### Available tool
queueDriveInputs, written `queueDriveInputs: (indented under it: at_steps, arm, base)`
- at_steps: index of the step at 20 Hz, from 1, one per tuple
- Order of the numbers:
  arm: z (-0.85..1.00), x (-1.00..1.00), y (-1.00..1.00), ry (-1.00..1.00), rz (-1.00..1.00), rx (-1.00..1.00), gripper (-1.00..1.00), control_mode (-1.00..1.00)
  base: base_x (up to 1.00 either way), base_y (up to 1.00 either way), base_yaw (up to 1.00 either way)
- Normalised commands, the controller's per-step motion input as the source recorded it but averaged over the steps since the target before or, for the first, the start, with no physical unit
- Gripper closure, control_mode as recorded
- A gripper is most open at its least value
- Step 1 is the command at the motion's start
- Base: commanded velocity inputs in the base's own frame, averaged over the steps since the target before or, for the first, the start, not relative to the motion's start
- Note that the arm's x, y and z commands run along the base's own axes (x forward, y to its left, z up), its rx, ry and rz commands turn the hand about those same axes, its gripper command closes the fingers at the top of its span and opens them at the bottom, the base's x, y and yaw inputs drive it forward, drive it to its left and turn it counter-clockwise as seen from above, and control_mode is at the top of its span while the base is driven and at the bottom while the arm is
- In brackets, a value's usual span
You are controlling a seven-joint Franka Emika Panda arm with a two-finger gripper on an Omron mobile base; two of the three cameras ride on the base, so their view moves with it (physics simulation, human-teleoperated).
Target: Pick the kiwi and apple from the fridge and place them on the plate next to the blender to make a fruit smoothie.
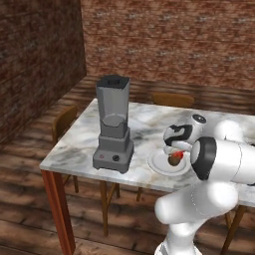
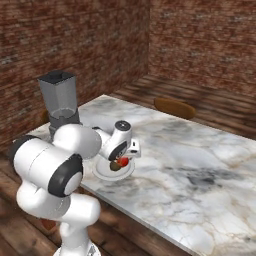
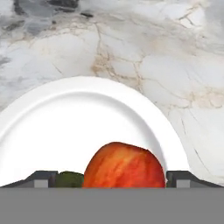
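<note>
In the left base view, the robot's white arm covers the right part of the marble table (image 1: 74, 144) and hides the right edge of the plate (image 1: 160, 163). The gripper (image 1: 175, 152) hangs low over the plate, its fingertips lost against the fruit below. The kiwi (image 1: 174, 160) shows as a small brown lump on the plate, and a sliver of the red apple (image 1: 180, 155) peeks out just beside it, mostly masked by the hand. The blender (image 1: 113, 124) stands upright on the table, just left of the plate. Two wooden chairs (image 1: 63, 124) are tucked at the table's left and far sides, only partly visible.

In the right base view, the arm's shoulder blocks the blender's base, so just the jar and lid appear. The plate sits near the table's front edge with the kiwi and the apple on or just over it, side by side under the gripper. Whether the apple rests on the plate or is lifted cannot be told here.

In the hand view, the apple fills the bottom centre, cut off by the lower edge, between the two finger tips (image 3: 43, 179), which stand wide apart at either side of it; actual contact is hard to confirm. A dark green scrap of the kiwi shows left of the apple, largely cut off. The plate's rim curves behind, with marble beyond.
</note>
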Motion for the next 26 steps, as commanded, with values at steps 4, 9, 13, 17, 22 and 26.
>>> queueDriveInputs:
  at_steps: [4,9,13,17,22,26]
  arm:
    - [0.91,-0.68,0.01,0.00,0.02,0.00,-1.00,-1.00]
    - [0.80,-0.75,0.16,0.00,0.00,0.00,-1.00,-1.00]
    - [0.37,-0.94,0.38,0.00,-0.02,0.00,-1.00,-1.00]
    - [0.25,-0.91,0.43,0.00,-0.06,0.00,-1.00,-1.00]
    - [0.60,-0.64,0.17,-0.02,-0.08,0.00,-1.00,-1.00]
    - [0.95,-0.24,0.00,-0.08,-0.06,0.00,-1.00,-1.00]
  base:
    - [0.00,0.00,0.00]
    - [0.00,0.00,0.00]
    - [0.00,0.00,0.00]
    - [0.00,0.00,0.00]
    - [0.00,0.00,0.00]
    - [0.00,0.00,0.00]
